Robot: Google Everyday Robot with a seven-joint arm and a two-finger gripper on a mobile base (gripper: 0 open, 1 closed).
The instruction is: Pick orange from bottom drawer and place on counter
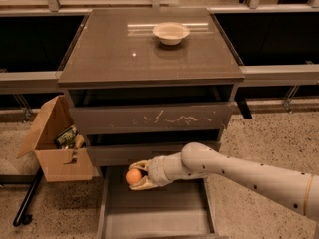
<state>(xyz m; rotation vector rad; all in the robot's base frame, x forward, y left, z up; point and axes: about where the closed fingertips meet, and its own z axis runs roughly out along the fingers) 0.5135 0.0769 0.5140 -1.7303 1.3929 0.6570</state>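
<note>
The orange is a small round fruit held between the fingers of my gripper. The gripper is shut on it and holds it above the back left part of the open bottom drawer, just in front of the middle drawer's front. My white arm reaches in from the lower right. The counter is the glossy grey-brown top of the cabinet, well above the gripper.
A white bowl stands at the back of the counter. The top drawer front with white scratches juts out above the gripper. An open cardboard box with items stands on the speckled floor left of the cabinet.
</note>
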